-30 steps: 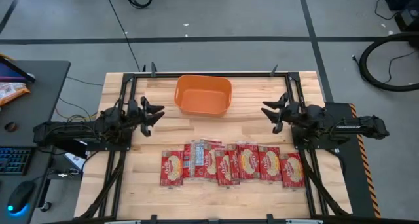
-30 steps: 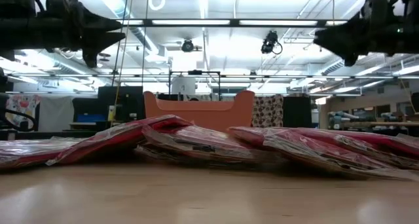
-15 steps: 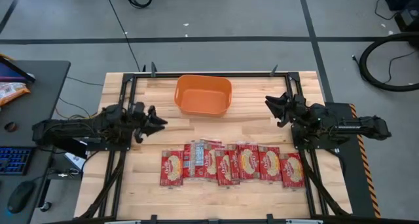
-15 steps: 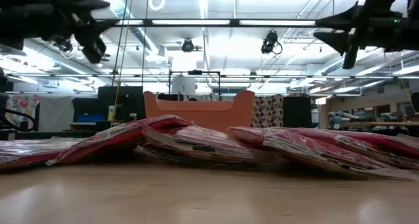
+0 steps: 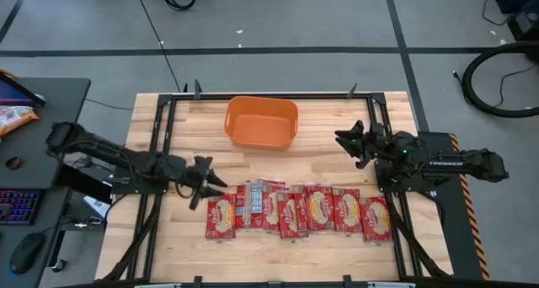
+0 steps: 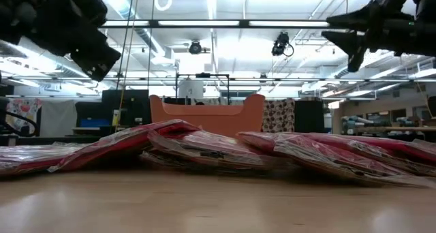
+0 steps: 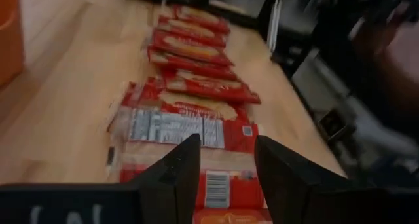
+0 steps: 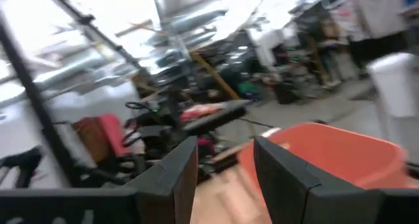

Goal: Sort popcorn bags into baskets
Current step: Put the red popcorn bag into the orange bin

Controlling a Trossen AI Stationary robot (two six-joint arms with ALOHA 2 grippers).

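Several red popcorn bags (image 5: pixel 299 210) lie flat in an overlapping row along the table's near half; they also show in the low view (image 6: pixel 204 148). The orange basket (image 5: pixel 261 121) stands at the far middle of the table. My left gripper (image 5: pixel 210 185) is open and hangs just left of and above the row's left end; in its wrist view (image 7: pixel 226 149) the leftmost bags (image 7: pixel 186 122) lie under the fingers. My right gripper (image 5: pixel 344 140) is open and raised at the table's right side, pointing toward the basket (image 8: pixel 334 152).
Bare wood lies between the basket and the row of bags (image 5: pixel 261 166). Black frame rails (image 5: pixel 160 128) run along the table's left and right sides. A desk with a keyboard and an orange-and-white packet (image 5: pixel 13 115) stands off the table's left.
My left gripper has swung from the table's left side toward the near edge and to the right, coming down and tipping toward the left end of the bag row; it stays open. The bags and the basket have not moved.
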